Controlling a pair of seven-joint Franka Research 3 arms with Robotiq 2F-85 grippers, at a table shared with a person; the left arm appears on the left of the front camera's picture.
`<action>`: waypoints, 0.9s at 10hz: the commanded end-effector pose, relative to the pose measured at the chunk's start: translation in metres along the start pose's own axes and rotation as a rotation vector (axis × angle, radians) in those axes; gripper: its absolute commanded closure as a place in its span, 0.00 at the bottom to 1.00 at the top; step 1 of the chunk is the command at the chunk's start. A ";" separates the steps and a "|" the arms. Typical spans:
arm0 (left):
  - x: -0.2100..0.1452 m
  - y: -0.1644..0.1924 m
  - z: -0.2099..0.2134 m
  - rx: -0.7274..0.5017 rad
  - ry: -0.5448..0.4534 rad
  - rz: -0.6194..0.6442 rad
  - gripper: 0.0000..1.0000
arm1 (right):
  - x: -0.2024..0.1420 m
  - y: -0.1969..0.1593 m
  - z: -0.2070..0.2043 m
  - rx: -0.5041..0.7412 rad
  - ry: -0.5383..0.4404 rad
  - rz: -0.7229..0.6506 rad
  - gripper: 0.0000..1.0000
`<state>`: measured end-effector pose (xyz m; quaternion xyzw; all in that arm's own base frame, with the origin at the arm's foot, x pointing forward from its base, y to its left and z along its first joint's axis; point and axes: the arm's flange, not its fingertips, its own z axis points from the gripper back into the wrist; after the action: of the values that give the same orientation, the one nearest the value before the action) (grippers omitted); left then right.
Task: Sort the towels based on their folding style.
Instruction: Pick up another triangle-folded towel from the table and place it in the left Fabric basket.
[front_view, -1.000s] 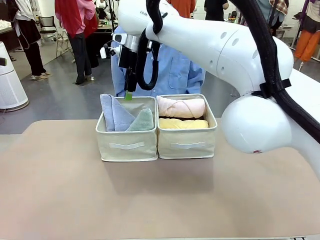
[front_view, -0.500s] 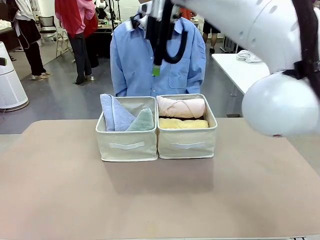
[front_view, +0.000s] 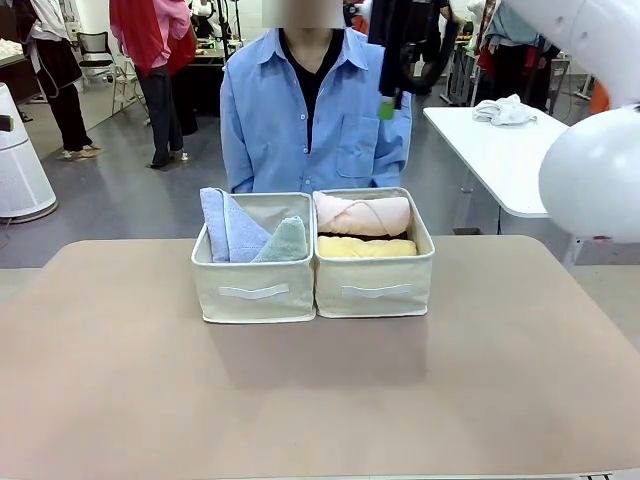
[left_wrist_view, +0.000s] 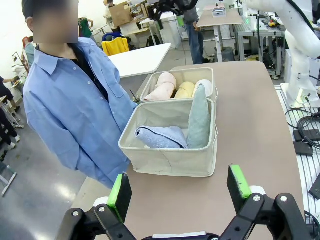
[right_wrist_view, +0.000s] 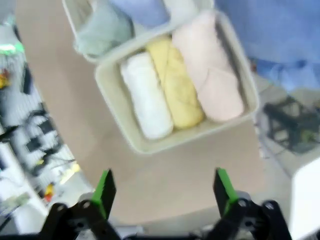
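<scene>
Towels sit sorted in two beige boxes at the back edge of the worktop (front_view: 120, 380): the blue triangle (front_view: 228, 228) and the pale green triangle (front_view: 283, 243) stand in the left-hand box (front_view: 254, 290), while the pink roll (front_view: 362, 214) and the yellow roll (front_view: 366, 247) lie in the right-hand box (front_view: 374, 288), with a white roll (right_wrist_view: 146, 102) beside the yellow one in the right wrist view. Being soft terry, they look light and squashy, apt to unroll if pinched at a loose edge, so I would take a roll across its middle and a triangle at its thick folded peak. The right end effector (front_view: 386, 108) hangs high in the upper right of the front frame, well above the boxes, its green pads spread apart in its own wrist view and holding nothing. The left end effector (left_wrist_view: 179, 190) hovers low in its wrist view, on the near side of the box with the triangles, pads apart and empty too. A person in a blue shirt (front_view: 312, 115) stands just behind the boxes.
</scene>
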<state>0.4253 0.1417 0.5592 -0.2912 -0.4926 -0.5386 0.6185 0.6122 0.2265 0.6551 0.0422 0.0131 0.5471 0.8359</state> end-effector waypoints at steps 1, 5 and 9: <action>0.001 -0.001 0.001 0.004 -0.018 -0.011 0.00 | -0.111 0.095 -0.093 0.054 0.090 -0.117 0.00; 0.001 -0.001 0.001 0.004 -0.018 -0.011 0.00 | -0.158 0.105 -0.082 0.121 0.171 -0.310 0.00; 0.001 -0.001 0.001 0.004 -0.018 -0.011 0.00 | -0.168 0.060 -0.081 -0.154 -0.071 -0.124 0.00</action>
<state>0.4252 0.1420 0.5592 -0.2912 -0.4927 -0.5383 0.6186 0.4705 0.1135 0.5967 -0.0010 -0.0001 0.4430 0.8965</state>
